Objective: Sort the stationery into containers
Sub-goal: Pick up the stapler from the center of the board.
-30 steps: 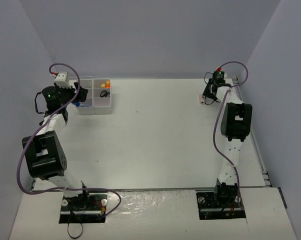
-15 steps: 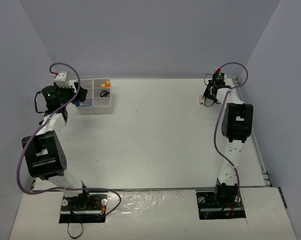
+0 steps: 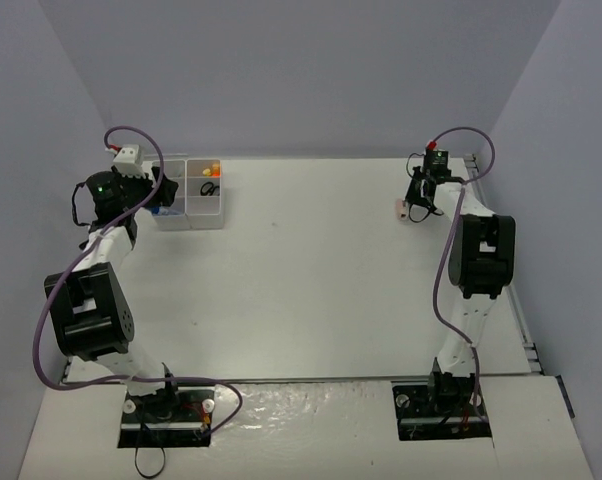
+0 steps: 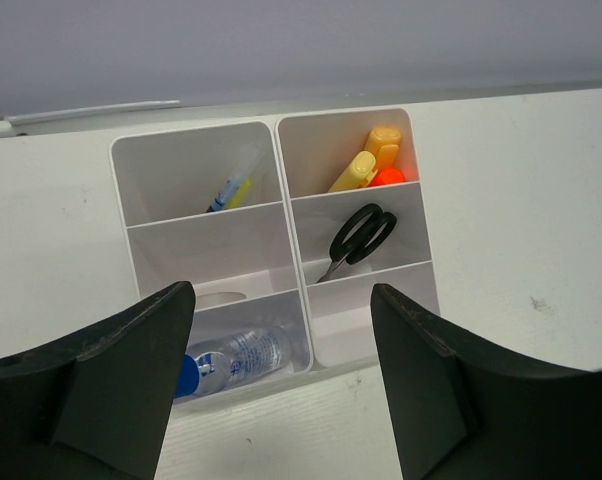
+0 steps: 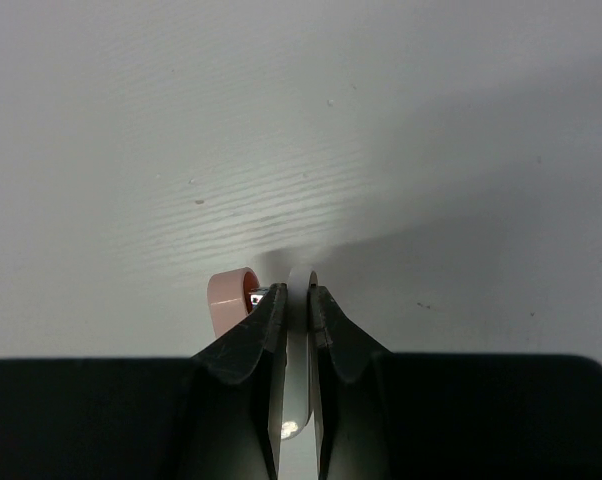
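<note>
Comparing with 1 second ago, we see the pink piece (image 5: 229,300) now gripped: the right gripper (image 5: 293,292) has closed, its fingers pinching the piece's thin white edge just above the table, well to the right of the organizer tray (image 4: 211,250). The left gripper (image 4: 281,300) hovers just before the tray, fingers spread. Inside, 2 yellow sticks (image 4: 366,160) share 1 far compartment with the orange marker (image 4: 387,178). The thin pencil (image 4: 231,188) leans in the neighbouring far compartment. The scissors (image 4: 359,240) lie in the middle compartment nearer than the sticks, and the blue-capped bottle (image 4: 231,358) lies in the nearest compartment on the pencil's side.
</note>
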Robot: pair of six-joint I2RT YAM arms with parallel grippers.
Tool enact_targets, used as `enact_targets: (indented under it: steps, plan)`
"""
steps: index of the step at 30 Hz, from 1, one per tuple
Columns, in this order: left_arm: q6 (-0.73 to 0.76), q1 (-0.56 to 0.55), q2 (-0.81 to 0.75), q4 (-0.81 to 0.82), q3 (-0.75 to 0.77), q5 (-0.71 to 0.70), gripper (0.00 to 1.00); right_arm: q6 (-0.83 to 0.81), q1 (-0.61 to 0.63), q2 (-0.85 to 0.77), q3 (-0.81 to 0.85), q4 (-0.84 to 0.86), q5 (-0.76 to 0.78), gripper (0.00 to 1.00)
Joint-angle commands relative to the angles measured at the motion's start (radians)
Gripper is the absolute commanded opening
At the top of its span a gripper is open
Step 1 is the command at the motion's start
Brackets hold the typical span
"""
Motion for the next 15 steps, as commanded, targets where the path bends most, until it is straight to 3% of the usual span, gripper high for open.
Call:
enact_targets:
  steps: [1,6,15]
  plan:
    - [0.041,-0.013,-0.078,-0.027,0.085,0.051,0.68,-0.028,0.051,-0.181,-0.037,0.089,-0.004,0.00]
    - [-0.033,-0.017,-0.095,-0.057,0.111,0.186,0.68,-0.036,0.163,-0.258,-0.072,0.134,0.021,0.00]
    - [-0.063,-0.066,-0.176,-0.344,0.197,0.328,0.71,-0.029,0.489,-0.307,0.023,0.270,0.164,0.00]
